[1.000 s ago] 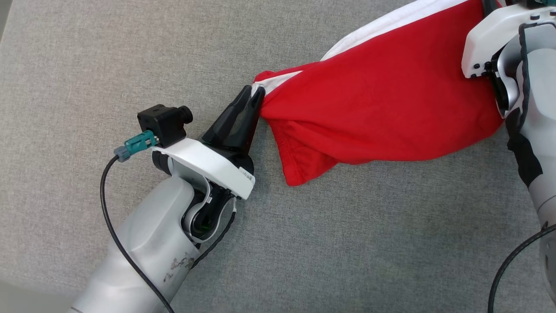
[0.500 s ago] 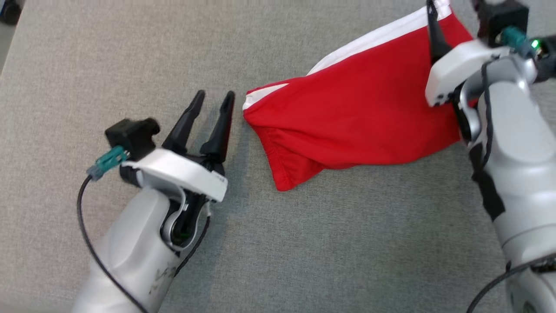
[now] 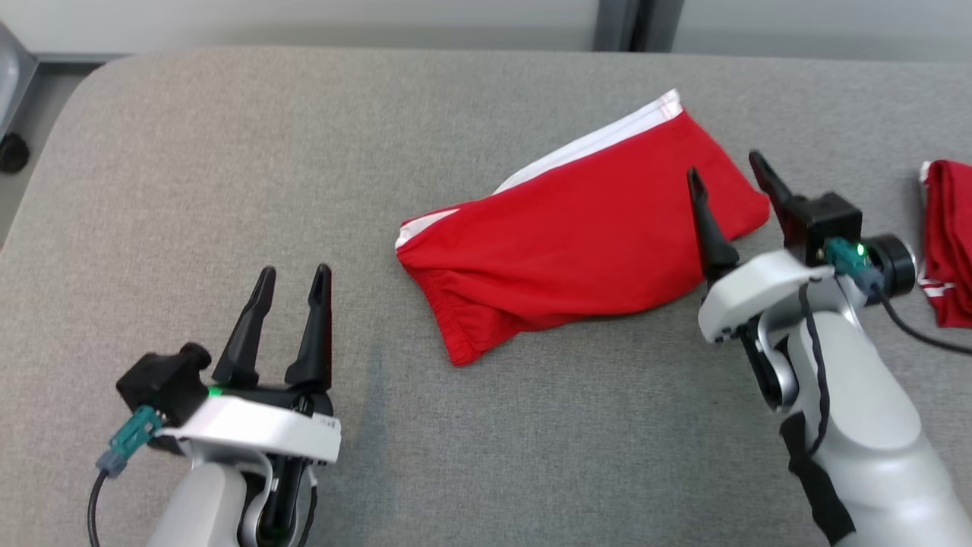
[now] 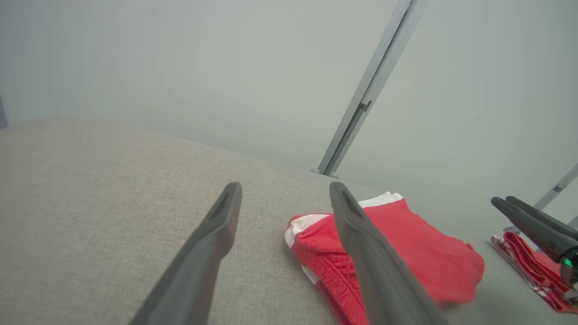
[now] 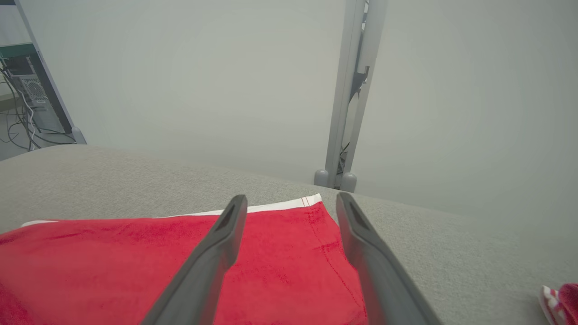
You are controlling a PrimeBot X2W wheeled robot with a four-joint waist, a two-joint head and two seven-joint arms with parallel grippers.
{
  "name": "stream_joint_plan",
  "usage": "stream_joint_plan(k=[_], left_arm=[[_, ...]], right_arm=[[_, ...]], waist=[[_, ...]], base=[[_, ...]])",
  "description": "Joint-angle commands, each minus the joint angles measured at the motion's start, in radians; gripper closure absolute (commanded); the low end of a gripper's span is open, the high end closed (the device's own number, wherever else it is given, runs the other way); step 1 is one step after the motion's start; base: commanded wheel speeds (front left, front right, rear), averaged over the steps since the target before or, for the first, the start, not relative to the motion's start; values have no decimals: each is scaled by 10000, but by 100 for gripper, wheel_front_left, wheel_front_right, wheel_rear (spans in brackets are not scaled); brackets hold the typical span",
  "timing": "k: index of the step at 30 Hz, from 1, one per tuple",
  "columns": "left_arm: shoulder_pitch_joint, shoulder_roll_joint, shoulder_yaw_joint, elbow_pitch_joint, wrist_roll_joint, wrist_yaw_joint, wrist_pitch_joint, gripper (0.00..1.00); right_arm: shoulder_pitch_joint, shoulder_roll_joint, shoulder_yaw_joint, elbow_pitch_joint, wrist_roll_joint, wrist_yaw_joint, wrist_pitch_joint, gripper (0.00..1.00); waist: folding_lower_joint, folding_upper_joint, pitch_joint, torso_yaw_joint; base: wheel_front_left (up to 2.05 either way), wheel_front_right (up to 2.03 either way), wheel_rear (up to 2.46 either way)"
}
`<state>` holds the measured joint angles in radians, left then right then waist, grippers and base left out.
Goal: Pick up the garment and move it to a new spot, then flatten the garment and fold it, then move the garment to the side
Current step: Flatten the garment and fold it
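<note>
The grey padded surface [image 3: 228, 152] is seen from above in the head view, angled forward and down, with the left gripper [image 3: 295, 270] at lower left and the right gripper [image 3: 721, 165] at right. Each wrist view is set low, looking along its own fingers [image 4: 203, 253] toward a pale wall [image 4: 180, 67]. The red garment [image 3: 577, 228] is shared by all three, closest in the right wrist view; a second red cloth [image 3: 949, 243] is caught at each right edge.

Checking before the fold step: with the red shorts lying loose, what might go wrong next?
The shorts lie rumpled at the near-left hem, so folding now may trap creases. Another red garment lies near the right end effector, which may snag it.
</note>
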<state>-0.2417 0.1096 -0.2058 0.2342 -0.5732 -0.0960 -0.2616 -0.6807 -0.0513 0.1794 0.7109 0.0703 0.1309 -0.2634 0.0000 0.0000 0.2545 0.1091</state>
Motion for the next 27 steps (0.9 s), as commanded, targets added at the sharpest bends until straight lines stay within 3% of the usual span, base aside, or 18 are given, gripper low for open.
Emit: stream_joint_plan(k=[1,10,14,19,27], left_arm=[[274,-27,188,-121,209,38,-29,0],[1602,-411,591,-956,1028,-25,-30,0],[1788,-457,423,-1253,1203,-93,-30,0],[1718,-500,260,-1409,1224,-165,-30,0],[1412,-546,109,-1380,1227,-249,-30,0]], right_arm=[[343,-45,6,-162,138,-2,-22,0],[1199,-163,-350,-40,1526,-2,-22,0],[647,-693,-650,996,2339,-2,-15,0],[-333,-1269,-982,2608,2314,0,355,0],[-1656,-1523,-1187,4551,2126,-2,1197,0]], waist=[[0,0,-413,-240],[0,0,-851,-130],[0,0,-682,299],[0,0,-318,864],[0,0,116,1365]], base=[[0,0,0],[0,0,0],[0,0,0],[0,0,0],[0,0,0]])
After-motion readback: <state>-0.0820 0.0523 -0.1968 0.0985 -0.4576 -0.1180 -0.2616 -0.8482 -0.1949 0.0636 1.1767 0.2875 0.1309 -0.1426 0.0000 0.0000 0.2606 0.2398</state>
